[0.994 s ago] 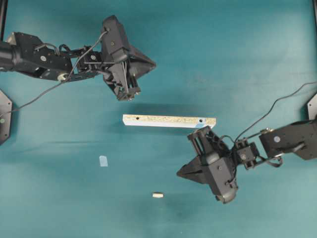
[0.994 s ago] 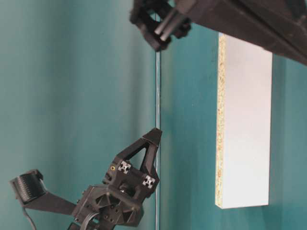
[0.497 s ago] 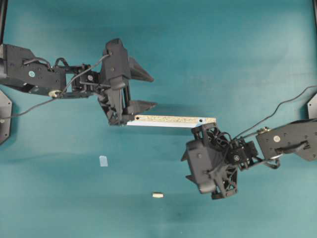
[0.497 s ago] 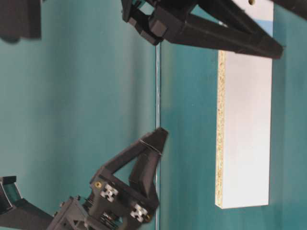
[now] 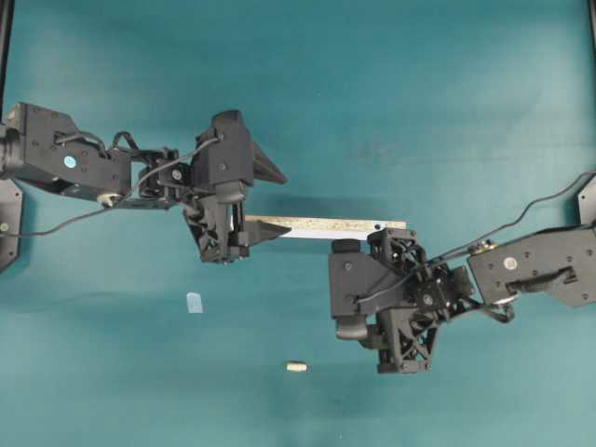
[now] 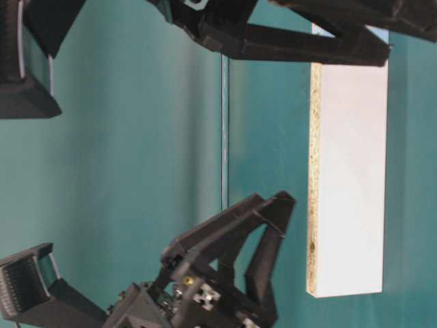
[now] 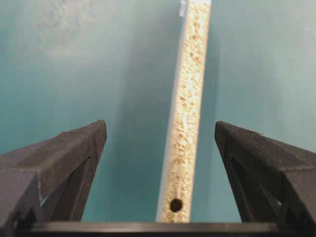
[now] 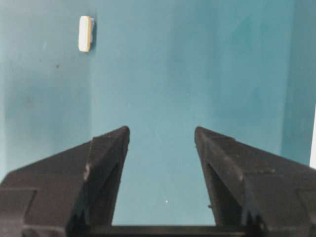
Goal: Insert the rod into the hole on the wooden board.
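While the rod (image 5: 296, 367) lies flat near the front edge of the tabletop, its long side runs left to right. Your right gripper (image 8: 162, 148) is spread wide, holds nothing and is the nearer one. Your left gripper (image 7: 160, 148) is spread wide around the wooden board (image 5: 326, 226) near the middle.

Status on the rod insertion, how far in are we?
Early. Nothing is inserted or grasped: the rod lies loose on the mat, apart from the wooden board. In hand: the left claw is open, straddling the board's end with a hole; the right claw is open and empty, rod ahead of it. Left: grip board, pick rod, insert.
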Robot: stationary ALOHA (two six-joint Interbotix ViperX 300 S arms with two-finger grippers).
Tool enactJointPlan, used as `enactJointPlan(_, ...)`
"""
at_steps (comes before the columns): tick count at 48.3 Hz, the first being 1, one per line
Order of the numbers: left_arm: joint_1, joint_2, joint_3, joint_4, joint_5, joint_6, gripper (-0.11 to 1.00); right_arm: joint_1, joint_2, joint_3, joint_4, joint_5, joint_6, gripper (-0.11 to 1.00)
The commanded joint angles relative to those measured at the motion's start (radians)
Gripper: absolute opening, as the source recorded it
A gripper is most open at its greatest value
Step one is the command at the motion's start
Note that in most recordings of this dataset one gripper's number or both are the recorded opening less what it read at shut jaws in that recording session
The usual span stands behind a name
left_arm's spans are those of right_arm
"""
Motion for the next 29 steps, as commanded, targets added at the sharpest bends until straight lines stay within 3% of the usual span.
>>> enactJointPlan(1,-0.012,-0.006,-0.017,0.002,-0.005,-0.003,0.98,0.005,-0.028,-0.025,0.000,0.014,0.008,0.65)
enactJointPlan(14,-0.017,-0.002,0.014,0.003,-0.011,-0.002,0.98,0.005,-0.005,-0.072,0.000,0.118,0.051,0.65)
enactJointPlan(29,-0.017,0.000,0.055,0.002,-0.015,-0.002,0.98,0.005,0.060,-0.173,0.000,0.224,0.051,0.65)
